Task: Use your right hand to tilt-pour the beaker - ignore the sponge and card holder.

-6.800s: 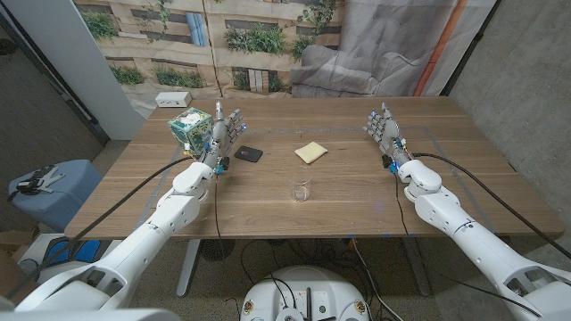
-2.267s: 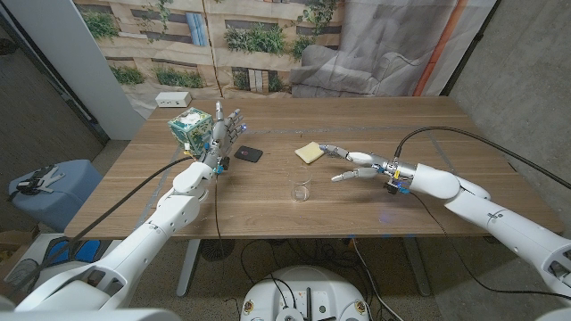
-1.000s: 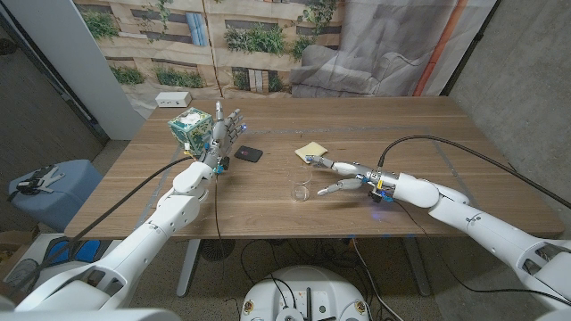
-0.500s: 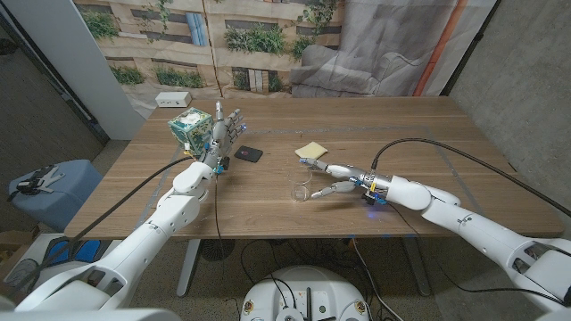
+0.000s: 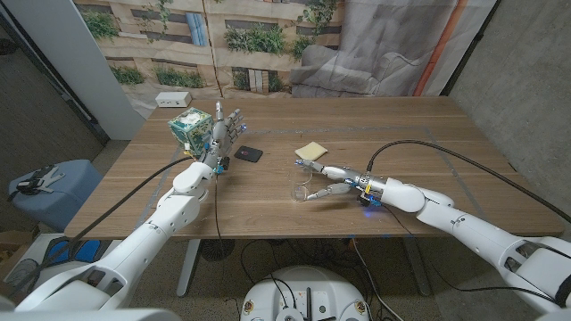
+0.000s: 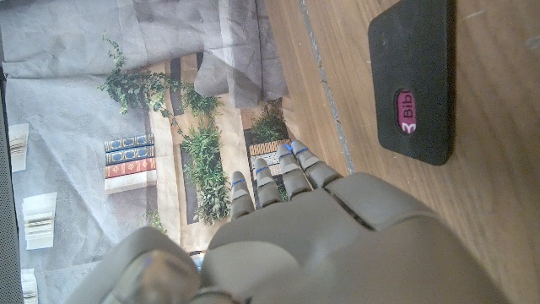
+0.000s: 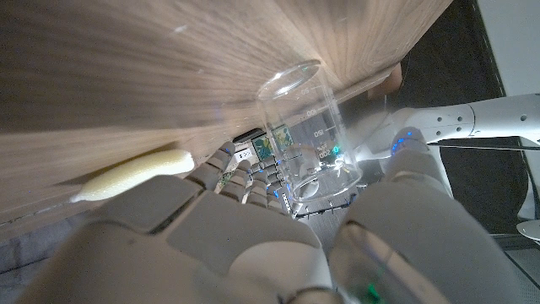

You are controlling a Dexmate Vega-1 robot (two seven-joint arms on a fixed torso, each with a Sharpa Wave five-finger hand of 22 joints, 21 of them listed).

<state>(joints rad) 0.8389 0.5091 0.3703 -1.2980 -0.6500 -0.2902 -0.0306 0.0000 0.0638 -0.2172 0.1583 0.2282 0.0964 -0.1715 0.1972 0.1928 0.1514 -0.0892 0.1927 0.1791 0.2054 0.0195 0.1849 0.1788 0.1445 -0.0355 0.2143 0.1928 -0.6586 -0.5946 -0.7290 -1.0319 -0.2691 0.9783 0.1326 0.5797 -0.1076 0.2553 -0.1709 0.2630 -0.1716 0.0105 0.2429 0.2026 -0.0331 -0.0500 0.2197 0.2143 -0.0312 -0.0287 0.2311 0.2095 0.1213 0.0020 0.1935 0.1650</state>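
Reaching, right hand [image 5: 328,178] fingers [image 5: 314,166] bracket the beaker [image 5: 301,184].

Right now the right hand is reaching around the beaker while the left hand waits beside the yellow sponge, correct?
Not quite. In the head view the left hand waits beside the black card holder, not the sponge. The right hand does reach around the beaker.

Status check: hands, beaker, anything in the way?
Right hand open around beaker, not visibly gripping. Left hand open, raised beside card holder. Beaker upright. Sponge behind, clear of it.
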